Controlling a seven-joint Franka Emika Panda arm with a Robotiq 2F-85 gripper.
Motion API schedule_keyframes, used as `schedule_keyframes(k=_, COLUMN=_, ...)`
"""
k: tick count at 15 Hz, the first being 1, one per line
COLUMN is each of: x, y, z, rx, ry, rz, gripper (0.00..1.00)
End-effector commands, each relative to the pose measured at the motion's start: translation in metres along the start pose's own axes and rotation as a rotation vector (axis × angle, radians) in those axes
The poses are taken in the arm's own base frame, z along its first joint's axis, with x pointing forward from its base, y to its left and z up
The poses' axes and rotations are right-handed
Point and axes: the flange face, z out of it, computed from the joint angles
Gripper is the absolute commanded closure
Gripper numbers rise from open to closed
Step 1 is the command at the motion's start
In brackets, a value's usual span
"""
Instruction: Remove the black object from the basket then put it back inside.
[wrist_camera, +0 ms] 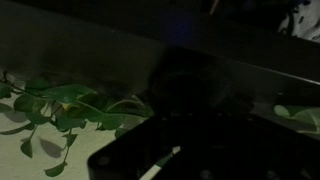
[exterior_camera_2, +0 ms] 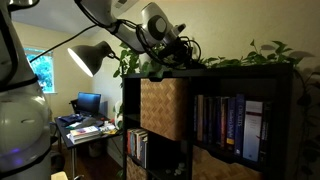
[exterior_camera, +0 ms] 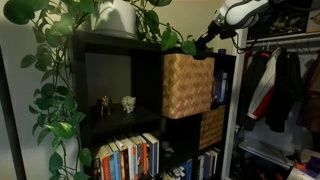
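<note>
The light tan woven basket (exterior_camera: 188, 85) sits in an upper cube of the black shelf and sticks out a little at the front; it also shows in an exterior view (exterior_camera_2: 163, 108). My gripper (exterior_camera: 203, 44) hangs just above the basket's top edge, at the level of the shelf top, and shows among the leaves in an exterior view (exterior_camera_2: 184, 52). The wrist view is almost black, with only green leaves (wrist_camera: 60, 105) lit at the left. The black object cannot be made out in any view. The fingers are too dark to tell whether they are open or shut.
The black shelf (exterior_camera: 110, 45) has a trailing plant (exterior_camera: 60, 40) on top, two small figurines (exterior_camera: 127, 102) in a cube, and books (exterior_camera: 128, 155) below. A darker brown basket (exterior_camera: 212, 127) sits lower. Clothes (exterior_camera: 285, 85) hang beside it. A lamp (exterior_camera_2: 92, 55) and desk (exterior_camera_2: 85, 125) stand behind.
</note>
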Motion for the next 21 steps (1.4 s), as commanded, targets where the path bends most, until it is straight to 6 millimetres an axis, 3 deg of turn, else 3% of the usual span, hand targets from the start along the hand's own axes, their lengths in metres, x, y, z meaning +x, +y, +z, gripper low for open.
schedule_keyframes(k=1, x=-0.012, y=-0.008, z=-0.031, rx=0.001, ry=-0.011, rz=-0.009, gripper=0.94)
schedule_keyframes(k=8, x=-0.029, y=-0.036, z=-0.077, rx=0.018, ry=-0.113, rz=-0.07, gripper=0.94)
schedule_keyframes(k=14, x=-0.038, y=-0.058, z=-0.104, rx=0.054, ry=-0.204, rz=-0.125, gripper=0.94)
schedule_keyframes(k=17, x=-0.039, y=-0.066, z=-0.108, rx=0.067, ry=-0.201, rz=-0.148, gripper=0.94)
schedule_keyframes(k=21, x=-0.04, y=-0.074, z=-0.096, rx=0.106, ry=-0.217, rz=-0.162, gripper=0.94)
